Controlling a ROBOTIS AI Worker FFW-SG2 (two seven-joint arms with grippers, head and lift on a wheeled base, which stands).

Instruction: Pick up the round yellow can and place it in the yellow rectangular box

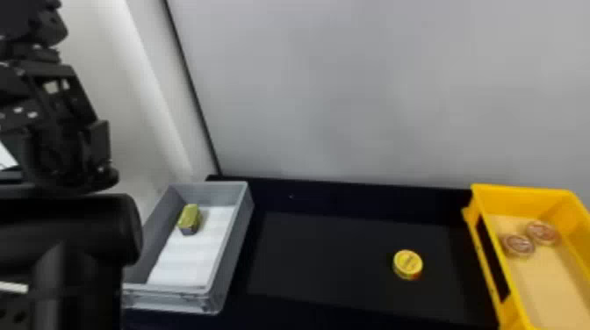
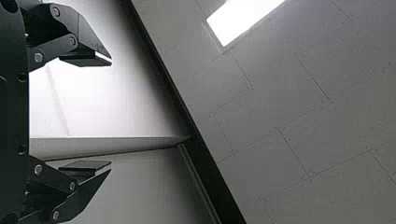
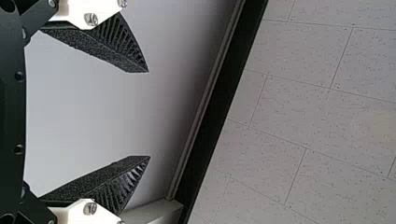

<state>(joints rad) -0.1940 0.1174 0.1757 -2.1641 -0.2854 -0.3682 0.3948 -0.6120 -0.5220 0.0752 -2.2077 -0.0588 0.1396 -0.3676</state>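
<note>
The round yellow can (image 1: 408, 264) lies flat on the dark table, to the left of the yellow rectangular box (image 1: 518, 189). My left arm (image 1: 66, 145) is raised along the left edge of the head view, far from the can. In its wrist view the left gripper (image 2: 111, 114) is open, with nothing between its fingers. The right gripper (image 3: 149, 114), seen in the right wrist view, also stands open and holds nothing. Wall and ceiling lie beyond both grippers.
Two round cans with reddish-brown tops (image 1: 519, 245) sit inside the yellow box. At the left stands a grey box (image 1: 228, 245) with a white bottom, holding a small yellow-green block (image 1: 189, 218). A pale wall (image 1: 351, 87) rises behind the dark table (image 1: 325, 259).
</note>
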